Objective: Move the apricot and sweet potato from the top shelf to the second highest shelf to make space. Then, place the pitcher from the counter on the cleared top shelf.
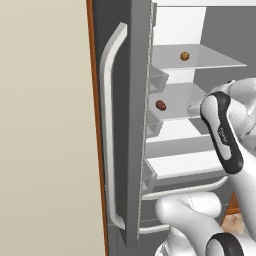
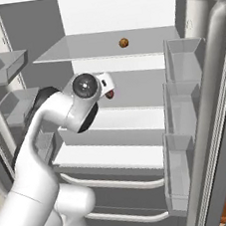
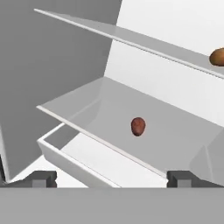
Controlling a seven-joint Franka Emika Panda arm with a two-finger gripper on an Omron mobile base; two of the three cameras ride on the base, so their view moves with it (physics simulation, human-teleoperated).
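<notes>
The fridge stands open. An orange-tan apricot sits on the top shelf. The dark red-brown sweet potato lies on the second highest shelf, partly behind my wrist in the right base view. My gripper is open and empty, just in front of that shelf's front edge, a short way back from the sweet potato. The pitcher and the counter are out of view.
Grey door bins line the right door, and more bins hang on the left door. The left door's edge and long handle stand close to my arm. Below are a white lower shelf and drawer.
</notes>
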